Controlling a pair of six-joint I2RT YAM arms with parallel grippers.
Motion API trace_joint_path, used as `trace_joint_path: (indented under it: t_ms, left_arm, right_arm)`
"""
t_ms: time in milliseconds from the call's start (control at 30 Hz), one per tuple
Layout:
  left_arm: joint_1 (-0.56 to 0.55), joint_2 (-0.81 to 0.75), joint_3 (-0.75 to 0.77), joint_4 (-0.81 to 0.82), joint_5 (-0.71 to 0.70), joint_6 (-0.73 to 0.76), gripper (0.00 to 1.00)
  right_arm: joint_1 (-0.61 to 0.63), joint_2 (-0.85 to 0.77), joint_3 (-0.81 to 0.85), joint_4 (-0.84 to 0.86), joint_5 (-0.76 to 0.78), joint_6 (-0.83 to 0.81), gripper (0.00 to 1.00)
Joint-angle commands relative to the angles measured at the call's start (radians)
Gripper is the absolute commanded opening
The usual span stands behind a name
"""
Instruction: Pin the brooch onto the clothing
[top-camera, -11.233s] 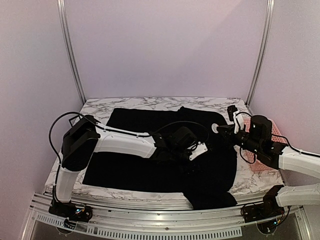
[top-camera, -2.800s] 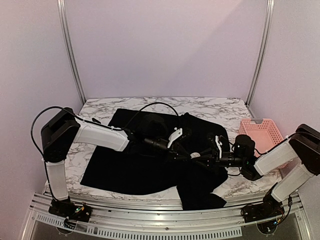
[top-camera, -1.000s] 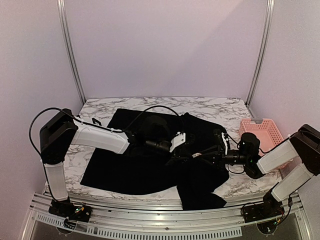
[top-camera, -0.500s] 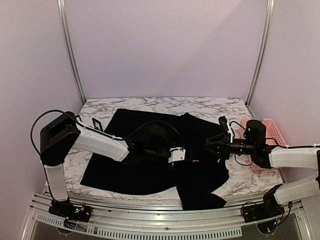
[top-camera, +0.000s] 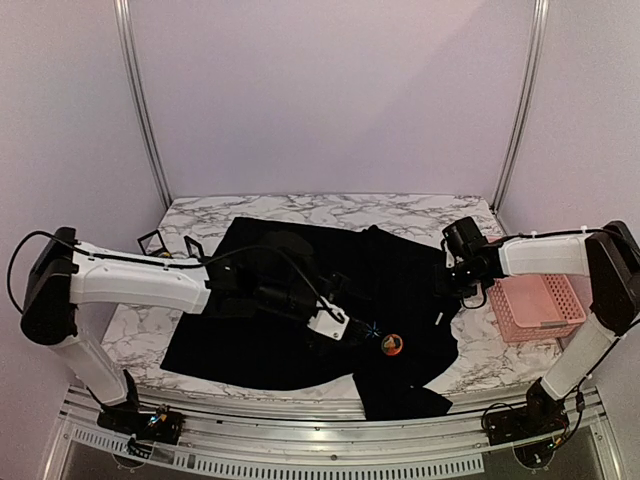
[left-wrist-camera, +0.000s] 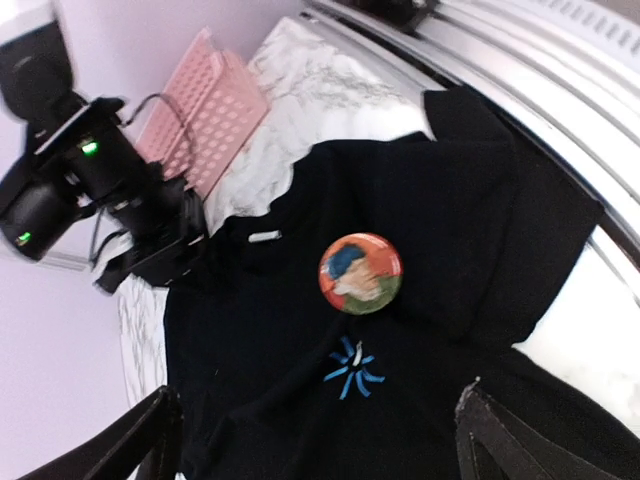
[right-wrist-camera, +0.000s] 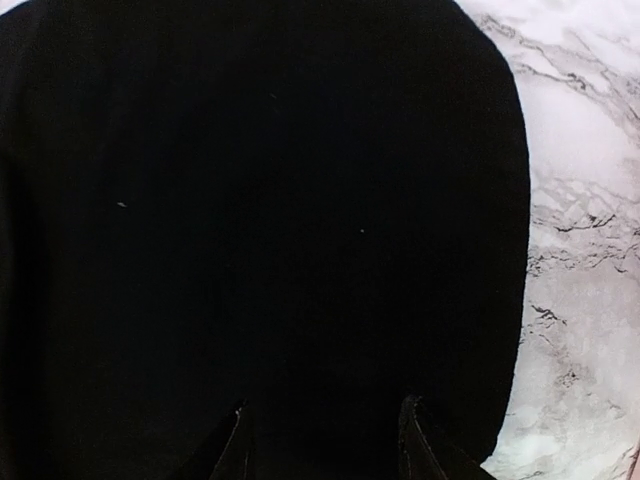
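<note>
The clothing (top-camera: 270, 340), a black T-shirt, lies spread on the marble table (top-camera: 300, 207). The brooch (top-camera: 392, 344), a round orange, blue and green badge, sits on the shirt front just right of a light-blue starburst mark (top-camera: 372, 329). In the left wrist view the brooch (left-wrist-camera: 360, 273) lies flat above the starburst mark (left-wrist-camera: 353, 368). My left gripper (top-camera: 343, 331) hovers just left of the mark, open and empty (left-wrist-camera: 320, 445). My right gripper (top-camera: 447, 293) points down over the shirt's right edge, its jaws apart over bare black cloth (right-wrist-camera: 325, 445).
A pink basket (top-camera: 535, 305) stands on the table at the right, close to the right arm. One of the shirt's sleeves hangs over the near table edge. Metal frame posts (top-camera: 140, 100) rise at the back corners.
The left gripper has opened and drawn back left, leaving the brooch on the shirt. The right arm has come down at the shirt's right edge.
</note>
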Motion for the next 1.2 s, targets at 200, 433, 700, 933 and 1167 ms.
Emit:
trace_joint_path:
  t_ms: [200, 433, 700, 933, 1167]
  left_arm:
    - [0.371, 0.126, 0.149, -0.489, -0.474, -0.57, 0.58]
    - [0.489, 0.381, 0.289, -0.491, -0.649, -0.519, 0.55]
    - [0.585, 0.508, 0.44, -0.54, -0.702, -0.559, 0.56]
    - [0.632, 0.525, 0.465, -0.485, -0.77, -0.521, 0.58]
    - [0.638, 0.499, 0.538, -0.435, -0.728, -0.486, 0.62]
  right_arm:
    - [-0.034, 0.309, 0.181, -0.171, 0.03, -0.01, 0.47]
    - [-0.147, 0.528, 0.527, -0.228, 0.05, -0.084, 0.48]
    - [-0.214, 0.817, 1.001, -0.368, 0.079, -0.234, 0.48]
    - [-0.201, 0.748, 1.08, -0.384, 0.089, -0.319, 0.48]
    - [-0.021, 0.356, 0.685, -0.356, 0.159, -0.305, 0.48]
